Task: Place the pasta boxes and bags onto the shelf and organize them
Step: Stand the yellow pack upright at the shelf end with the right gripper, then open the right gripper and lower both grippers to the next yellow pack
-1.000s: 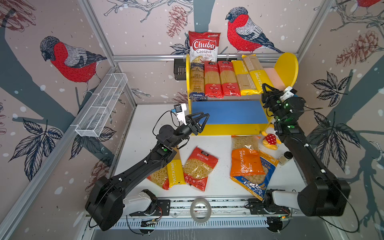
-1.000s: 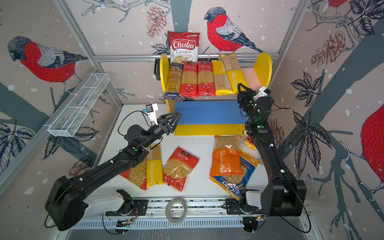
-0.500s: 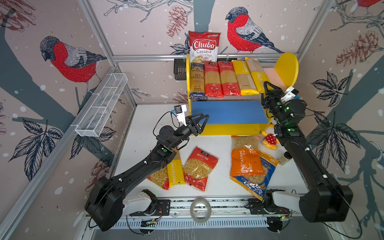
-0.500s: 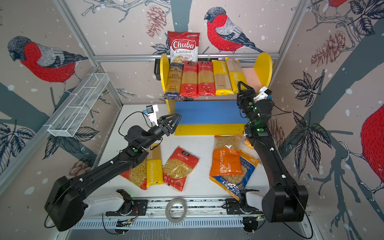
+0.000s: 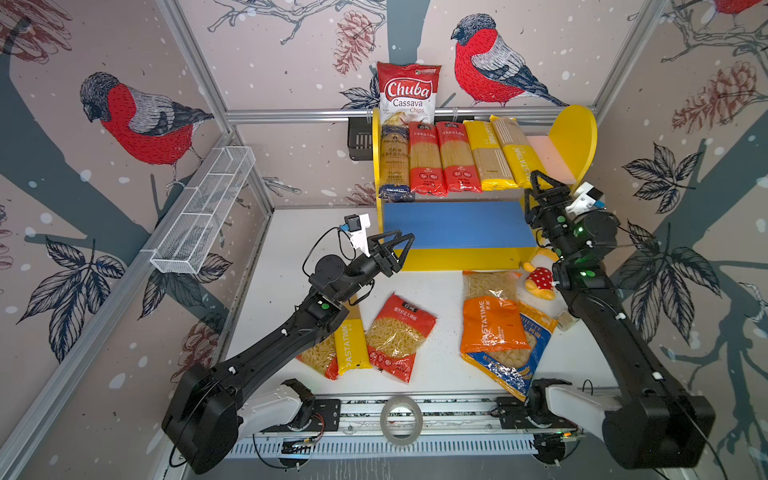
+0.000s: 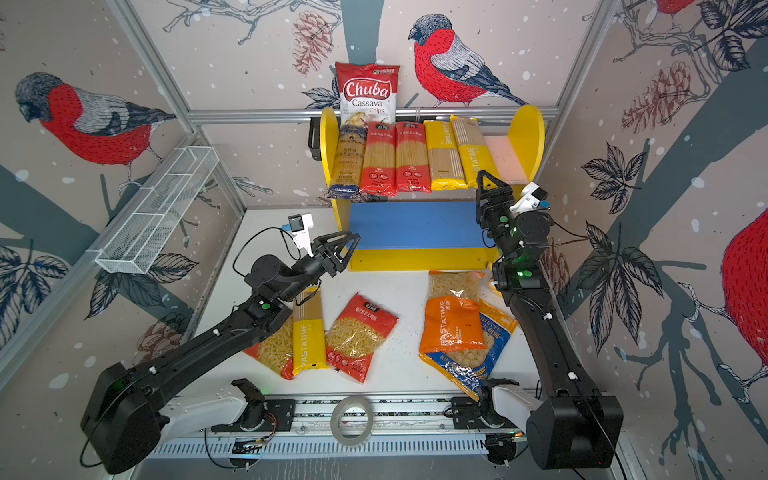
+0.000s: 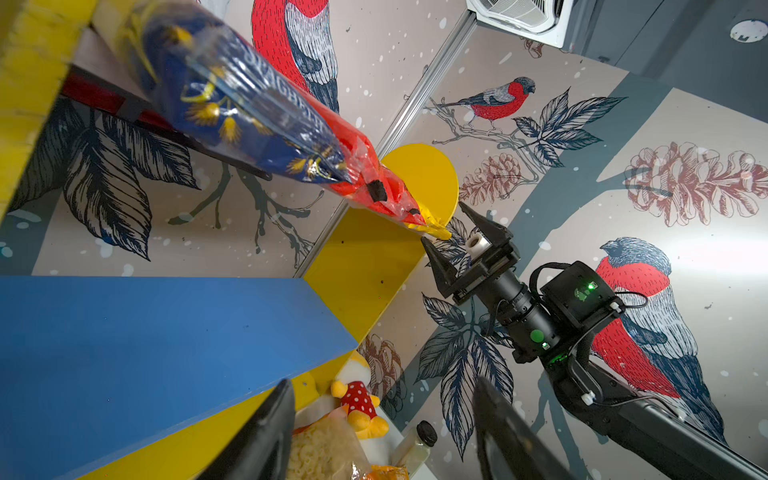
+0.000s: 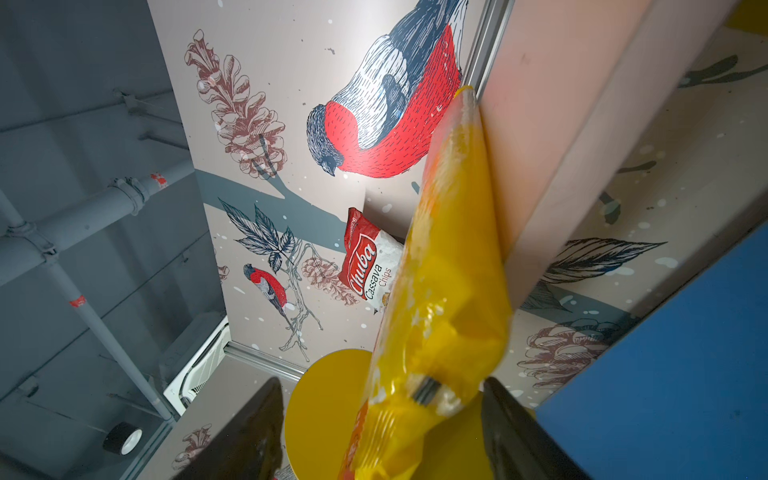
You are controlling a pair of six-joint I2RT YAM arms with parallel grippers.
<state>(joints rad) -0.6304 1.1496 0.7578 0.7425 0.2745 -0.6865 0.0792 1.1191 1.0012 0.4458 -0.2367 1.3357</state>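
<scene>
The two-tier shelf (image 5: 575, 137) stands at the back edge of the worktop (image 5: 440, 374). There the right claw (image 5: 547, 187) hangs spread around the front end of a yellow spaghetti pack (image 5: 513, 153), pinching nothing. The pack lies slightly askew on the pink upper board (image 5: 548, 151), last in the row toward its right edge, with its end overhanging the front edge. The release looks all but done. A clean finish would be a straight pull-back along the pack's length, jaws wide so neither snags the crimped wrapper and drags it off; a gentle sideways nudge could then square it with its neighbour. The left claw (image 5: 395, 245), also spread and empty, hovers off the front left corner of the blue lower board (image 5: 457, 224). By count: one shelf; one chips bag (image 5: 409, 93) at its back left corner; six long packs (image 5: 424, 162), five on the upper board and one toward the worktop's front left; four wide bags (image 5: 401, 332) on the worktop, one partly hidden; one plush toy (image 5: 539, 280); one small bottle (image 5: 567, 320).
</scene>
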